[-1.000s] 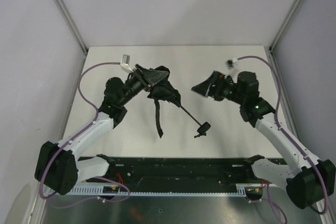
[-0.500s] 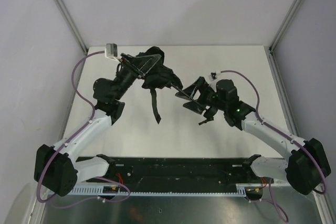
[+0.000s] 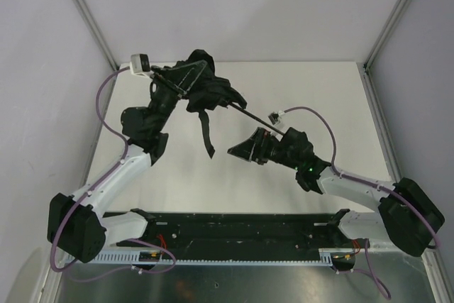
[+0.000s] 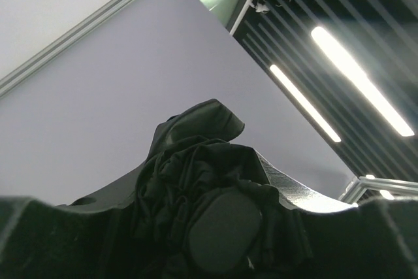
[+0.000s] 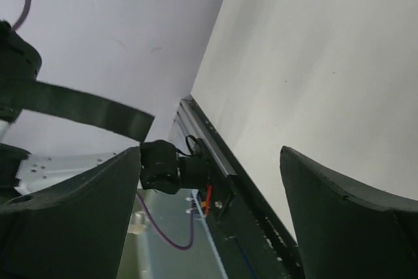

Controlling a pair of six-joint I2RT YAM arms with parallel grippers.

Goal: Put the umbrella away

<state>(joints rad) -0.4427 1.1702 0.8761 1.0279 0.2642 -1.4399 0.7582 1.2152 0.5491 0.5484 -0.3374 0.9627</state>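
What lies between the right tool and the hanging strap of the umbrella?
Nothing. In the top view, only bare table separates the open right tool from the strap of the umbrella.

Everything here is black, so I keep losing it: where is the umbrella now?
Top view: the umbrella is bunched in the left gripper, just left of centre above the table, its shaft slanting toward the open right gripper.

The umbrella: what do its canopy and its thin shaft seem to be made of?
The canopy: soft matte black fabric, probably a woven synthetic; it crumples in loose folds, with a faint sheen in the left wrist view. The shaft: thin, straight and dark, likely metal, though the look leaves this open.
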